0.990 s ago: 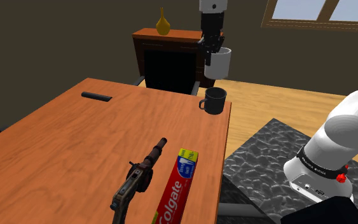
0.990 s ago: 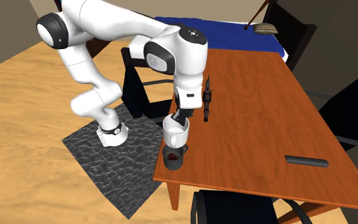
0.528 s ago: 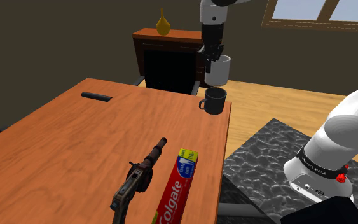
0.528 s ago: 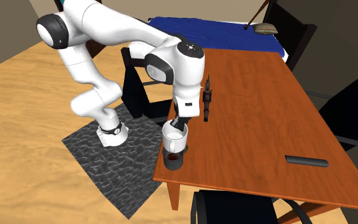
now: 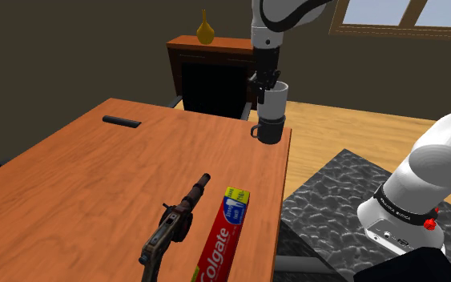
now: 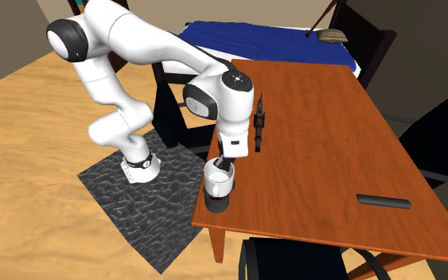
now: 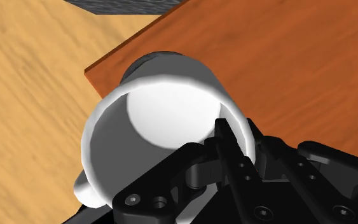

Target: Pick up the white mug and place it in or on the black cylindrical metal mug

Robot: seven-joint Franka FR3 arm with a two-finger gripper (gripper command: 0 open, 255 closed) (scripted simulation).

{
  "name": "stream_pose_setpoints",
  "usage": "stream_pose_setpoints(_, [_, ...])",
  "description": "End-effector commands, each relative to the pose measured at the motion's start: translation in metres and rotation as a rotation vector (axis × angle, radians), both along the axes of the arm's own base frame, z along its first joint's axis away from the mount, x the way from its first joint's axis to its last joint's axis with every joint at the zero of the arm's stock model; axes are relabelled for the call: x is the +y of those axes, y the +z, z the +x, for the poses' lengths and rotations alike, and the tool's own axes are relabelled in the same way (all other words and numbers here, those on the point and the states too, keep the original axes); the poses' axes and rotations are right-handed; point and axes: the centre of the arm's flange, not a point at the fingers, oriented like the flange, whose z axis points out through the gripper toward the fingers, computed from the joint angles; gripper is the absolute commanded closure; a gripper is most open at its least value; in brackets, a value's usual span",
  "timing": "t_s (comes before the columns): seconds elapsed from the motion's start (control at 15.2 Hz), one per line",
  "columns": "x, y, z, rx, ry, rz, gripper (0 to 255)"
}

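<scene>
The white mug (image 5: 273,102) hangs upright in my gripper (image 5: 265,82), whose fingers are shut on its rim wall. Its base sits at the mouth of the black mug (image 5: 269,131), which stands near the far right corner of the wooden table (image 5: 95,184) in the shoulder view. From the second exterior view the white mug (image 6: 220,179) rests on top of the black mug (image 6: 216,203) by the table's near corner. In the wrist view the white mug (image 7: 152,121) hides nearly all of the black mug (image 7: 140,63); one finger is inside the rim, one outside.
On the table lie a Colgate toothpaste box (image 5: 223,236), a dark toy gun (image 5: 175,220) and a black remote (image 5: 122,121). A dark chair (image 5: 211,84) stands behind the table. A grey mat (image 6: 150,199) lies on the floor under the arm's base.
The gripper has come straight down with the white mug, from well above the black mug to where its base meets the black mug's mouth.
</scene>
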Motion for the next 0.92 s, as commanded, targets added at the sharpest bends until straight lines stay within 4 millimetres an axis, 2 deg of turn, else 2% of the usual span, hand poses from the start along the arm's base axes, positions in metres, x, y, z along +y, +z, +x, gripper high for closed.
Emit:
stream_pose_setpoints(0.0, [-0.0005, -0.0141, 0.0009, -0.001, 0.000, 0.000, 255])
stream_pose_setpoints(0.53, [-0.0005, -0.0141, 0.0009, -0.001, 0.000, 0.000, 255])
stream_pose_setpoints(0.59, [-0.0004, -0.0144, 0.0009, -0.001, 0.000, 0.000, 0])
stream_pose_setpoints(0.86, [-0.0004, -0.0141, 0.0012, -0.001, 0.000, 0.000, 0])
